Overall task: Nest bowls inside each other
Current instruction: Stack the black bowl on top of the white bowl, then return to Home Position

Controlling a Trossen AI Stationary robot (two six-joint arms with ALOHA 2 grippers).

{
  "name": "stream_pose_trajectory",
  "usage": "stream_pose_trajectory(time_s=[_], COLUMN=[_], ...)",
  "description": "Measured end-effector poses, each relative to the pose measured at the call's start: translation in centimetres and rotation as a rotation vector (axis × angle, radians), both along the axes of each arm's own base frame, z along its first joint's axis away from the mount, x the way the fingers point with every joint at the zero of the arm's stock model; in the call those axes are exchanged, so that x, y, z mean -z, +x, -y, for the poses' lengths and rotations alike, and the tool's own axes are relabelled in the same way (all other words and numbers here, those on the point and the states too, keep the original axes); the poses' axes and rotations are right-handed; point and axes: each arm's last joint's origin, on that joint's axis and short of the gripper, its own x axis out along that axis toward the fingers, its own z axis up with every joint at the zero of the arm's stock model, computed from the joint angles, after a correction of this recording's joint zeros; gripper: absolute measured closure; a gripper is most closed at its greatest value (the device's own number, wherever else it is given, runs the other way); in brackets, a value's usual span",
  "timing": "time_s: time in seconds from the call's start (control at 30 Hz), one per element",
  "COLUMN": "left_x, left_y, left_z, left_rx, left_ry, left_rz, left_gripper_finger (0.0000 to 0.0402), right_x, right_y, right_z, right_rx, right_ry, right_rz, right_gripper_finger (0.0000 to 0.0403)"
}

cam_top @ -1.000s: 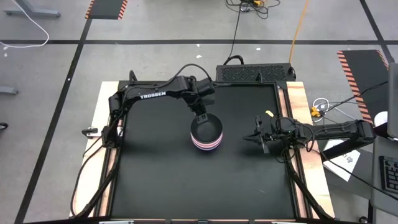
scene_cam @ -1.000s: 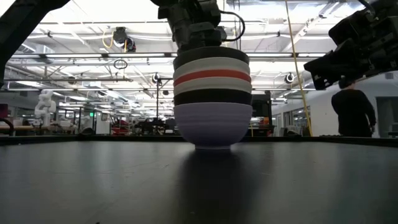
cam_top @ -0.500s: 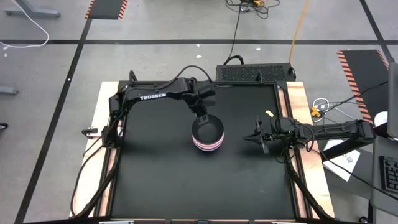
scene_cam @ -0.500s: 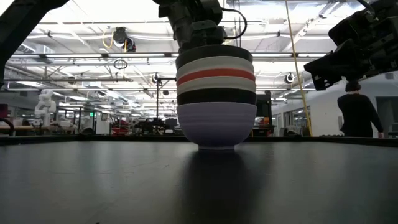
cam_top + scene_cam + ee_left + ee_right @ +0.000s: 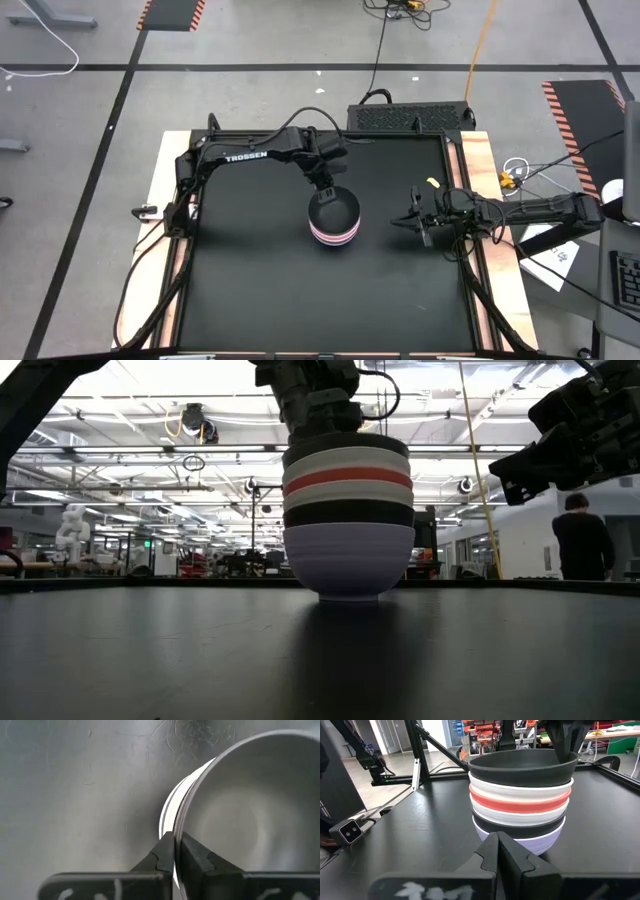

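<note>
Left gripper point(image 5: 174, 851) has its jaws pinching the rim of the top black bowl point(image 5: 335, 208), stack point(image 5: 348, 515) directly below. Right gripper point(image 5: 416, 220) waits well aside, jaws pressed together.

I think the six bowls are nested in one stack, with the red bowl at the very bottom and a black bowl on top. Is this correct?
Not quite. The bottom bowl is the lavender-purple bowl, not red; the red bowl sits higher, between the two white ones. The low view shows this. A black bowl is indeed on top, held at its rim by the left gripper.
</note>
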Motion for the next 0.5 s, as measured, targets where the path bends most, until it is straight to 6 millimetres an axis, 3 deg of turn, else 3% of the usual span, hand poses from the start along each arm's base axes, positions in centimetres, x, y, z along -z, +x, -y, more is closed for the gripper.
stream_pose_trajectory(time_s=[0.5], left_x=[-0.16], left_y=[0.12], left_z=[0.02], left_rx=[0.063], left_ry=[-0.023], left_rz=[0.037], left_gripper_finger=[0.0237], right_x=[0.07], right_y=[-0.01], right_z=[0.0], right_rx=[0.001], right_ry=[0.008], right_rz=[-0.009], right_gripper_finger=[0.0403])
